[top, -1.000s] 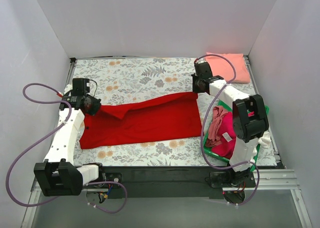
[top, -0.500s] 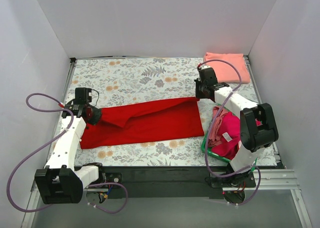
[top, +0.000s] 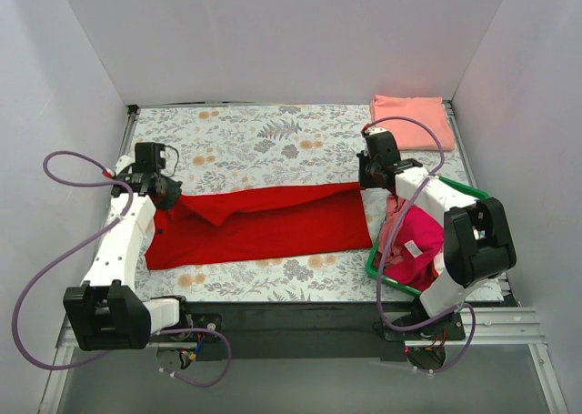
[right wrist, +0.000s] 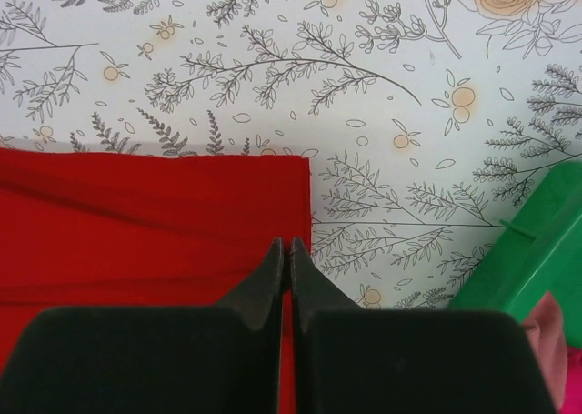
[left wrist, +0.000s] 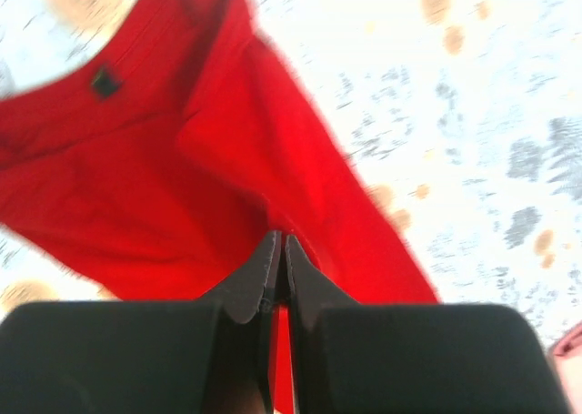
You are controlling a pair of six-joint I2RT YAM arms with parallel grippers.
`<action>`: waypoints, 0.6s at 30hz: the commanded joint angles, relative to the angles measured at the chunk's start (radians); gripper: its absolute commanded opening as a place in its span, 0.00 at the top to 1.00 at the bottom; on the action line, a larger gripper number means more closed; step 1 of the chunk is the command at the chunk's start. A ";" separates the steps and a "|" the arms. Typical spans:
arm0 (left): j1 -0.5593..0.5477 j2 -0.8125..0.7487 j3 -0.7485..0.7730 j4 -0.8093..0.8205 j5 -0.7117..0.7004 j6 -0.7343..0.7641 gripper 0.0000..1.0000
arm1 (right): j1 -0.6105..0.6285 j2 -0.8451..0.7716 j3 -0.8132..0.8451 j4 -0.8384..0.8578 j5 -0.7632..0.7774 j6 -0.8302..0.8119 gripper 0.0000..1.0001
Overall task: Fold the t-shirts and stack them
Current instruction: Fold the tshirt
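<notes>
- We open on the left gripper. Its two black fingers are pressed together with no gap, and a fold of the plain bright red cloth t-shirt is pinched at the tips.
- From above, we see that gripper at the shirt's left end, where the cloth bunches up and a flap lies turned over toward the middle.
- Over to the right gripper: its jaws are closed tight too, nipping the red t-shirt at its far right corner, right on the straight edge.
- The red t-shirt runs as a long band between the two grippers, across the middle of the floral-print table cover. Its near part lies flat on the cover.
- In the far right corner we spot a folded salmon-pink t-shirt, lying flat and well apart from the red one.
- At near right sits a green plastic bin, partly hidden by the right arm. It holds a crumpled magenta t-shirt, with a dusty pink t-shirt draped on its left side.
- Plain white walls close in the table on three sides.
</notes>
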 commanded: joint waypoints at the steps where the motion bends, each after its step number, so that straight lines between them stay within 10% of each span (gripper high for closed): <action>1: -0.003 0.049 0.102 0.086 -0.030 0.068 1.00 | 0.002 -0.051 -0.006 0.029 -0.009 -0.013 0.99; 18: -0.004 0.028 0.121 0.084 -0.039 0.102 1.00 | 0.001 -0.099 -0.041 0.031 -0.039 -0.019 0.99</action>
